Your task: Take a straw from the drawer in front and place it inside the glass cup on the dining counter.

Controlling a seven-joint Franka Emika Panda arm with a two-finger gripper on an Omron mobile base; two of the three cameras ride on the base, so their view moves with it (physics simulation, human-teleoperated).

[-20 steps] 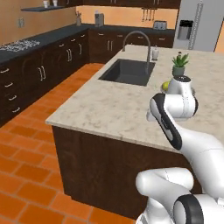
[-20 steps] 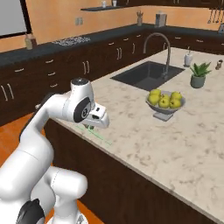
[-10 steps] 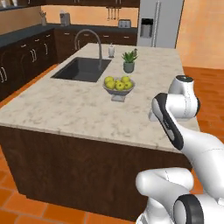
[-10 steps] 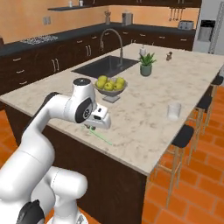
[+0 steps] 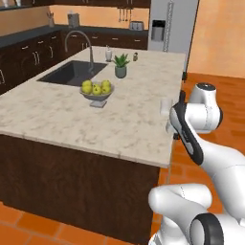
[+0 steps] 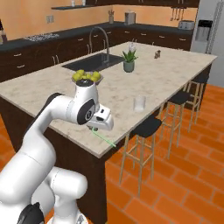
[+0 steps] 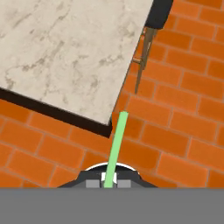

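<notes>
Dining counter [image 5: 72, 119], big island with beige veined marble top on dark-brown base, fills the middle of the room; dark sink [image 5: 72, 72] with curved silver faucet [image 5: 82, 45] sunk in its far left part. Steel fridge [image 5: 170, 26] at far wall, with a dispenser panel; no brand or writing readable anywhere. Dark cabinets under black countertop [image 6: 52, 41] along the far and left walls. Bar stools [image 6: 146, 131] with black seats along the counter's right side, on orange brick floor. Grey bowl of yellow-green fruit [image 5: 97, 90] mid-counter, small potted plant [image 5: 120, 64] beyond it, nearer the faucet. Glass cup [image 6: 139, 103], clear tumbler, upright near the counter's right edge, well apart from the bowl. Gripper [image 6: 97, 129] hangs at the counter's near right corner, clenched on the straw [image 6: 104, 138]. Straw, thin light green, sticks out from the finger tips, slanting down past the counter edge; in hand view its free end lies just off the marble corner, over the brick floor. Straw apart from the cup, not in it.
</notes>
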